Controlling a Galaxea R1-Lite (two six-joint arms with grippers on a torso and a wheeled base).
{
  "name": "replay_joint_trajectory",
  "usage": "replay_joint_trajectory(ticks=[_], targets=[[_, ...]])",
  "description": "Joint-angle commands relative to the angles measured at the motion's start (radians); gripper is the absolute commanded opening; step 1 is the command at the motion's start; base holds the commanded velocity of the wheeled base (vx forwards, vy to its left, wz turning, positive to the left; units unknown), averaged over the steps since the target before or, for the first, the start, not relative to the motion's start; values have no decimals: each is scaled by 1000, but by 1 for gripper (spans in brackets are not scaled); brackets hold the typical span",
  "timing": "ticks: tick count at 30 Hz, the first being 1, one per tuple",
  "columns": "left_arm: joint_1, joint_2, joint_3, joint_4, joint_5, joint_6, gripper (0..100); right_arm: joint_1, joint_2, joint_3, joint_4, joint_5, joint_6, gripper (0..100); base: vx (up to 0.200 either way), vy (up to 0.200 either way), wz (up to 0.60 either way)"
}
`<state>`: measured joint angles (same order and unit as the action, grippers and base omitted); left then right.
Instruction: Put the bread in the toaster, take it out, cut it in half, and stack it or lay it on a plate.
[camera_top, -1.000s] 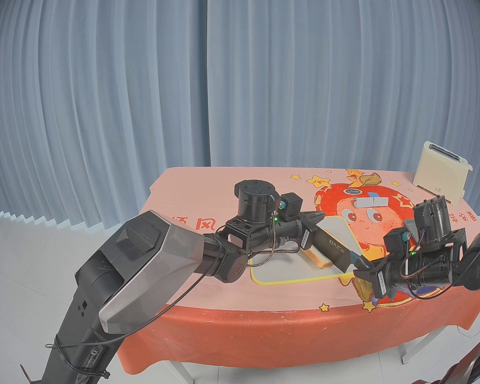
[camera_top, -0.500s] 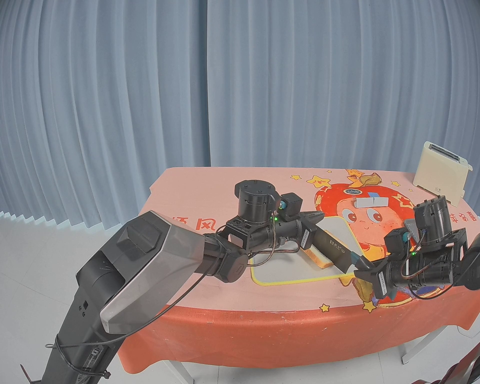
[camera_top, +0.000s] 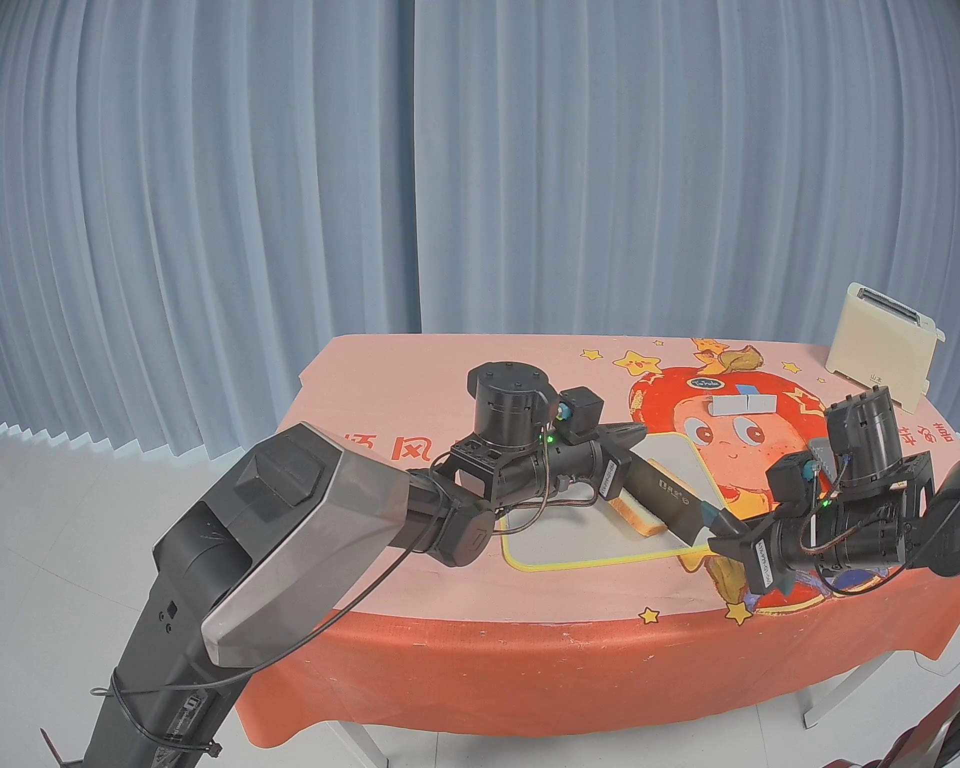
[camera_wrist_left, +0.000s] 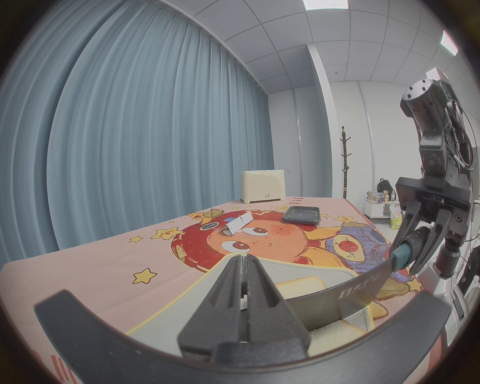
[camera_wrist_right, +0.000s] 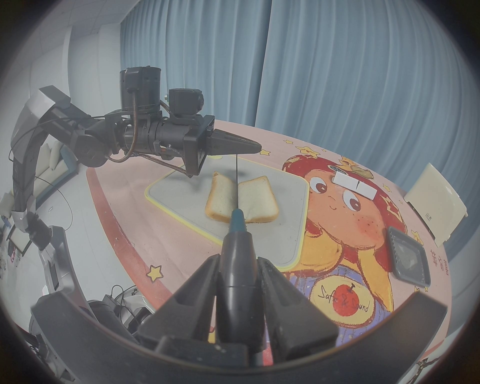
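Note:
A slice of bread (camera_wrist_right: 255, 199) lies on the grey, yellow-edged cutting board (camera_wrist_right: 180, 192) near the table's front. My right gripper (camera_wrist_right: 239, 280) is shut on the handle of a knife (camera_top: 668, 494), whose dark blade stands edge-down across the middle of the bread (camera_top: 638, 516). In the left wrist view the blade (camera_wrist_left: 345, 299) splits the bread (camera_wrist_left: 299, 286) into a far and a near part. My left gripper (camera_top: 640, 431) is shut and holds nothing, its tip (camera_wrist_right: 256, 146) just above the bread's far edge, beside the blade's end. The right gripper (camera_wrist_left: 416, 246) shows past the blade.
A cream toaster (camera_top: 882, 345) stands at the table's far right corner. A dark square plate (camera_wrist_right: 409, 255) lies between it and my right arm. Two small white strips (camera_top: 742, 404) lie on the printed tablecloth behind the board. The table's front edge is close below the board.
The right arm has edged up very slightly. Knife, bread and left arm stay where they were.

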<state>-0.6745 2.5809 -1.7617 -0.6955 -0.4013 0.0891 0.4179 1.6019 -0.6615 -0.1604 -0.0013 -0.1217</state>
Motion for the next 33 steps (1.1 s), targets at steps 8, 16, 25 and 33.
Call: replay_joint_trajectory(ticks=[8, 16, 25, 33], targets=[[0, -5, 1, 5, -1, -2, 0, -1, -2, 16, -14, 0, -1, 0, 0, 0, 0], [-2, 1, 13, -1, -1, 1, 0, -1, -16, 23, -10, 0, 1, 0, 0, 0, 0], [-2, -21, 42, -1, -1, 4, 0, -4, -23, 3, -13, 1, -1, 0, 0, 0, 0], [0, -25, 65, 4, -1, 41, 0, -2, -16, 31, -13, 0, 1, 0, 0, 0, 0]])
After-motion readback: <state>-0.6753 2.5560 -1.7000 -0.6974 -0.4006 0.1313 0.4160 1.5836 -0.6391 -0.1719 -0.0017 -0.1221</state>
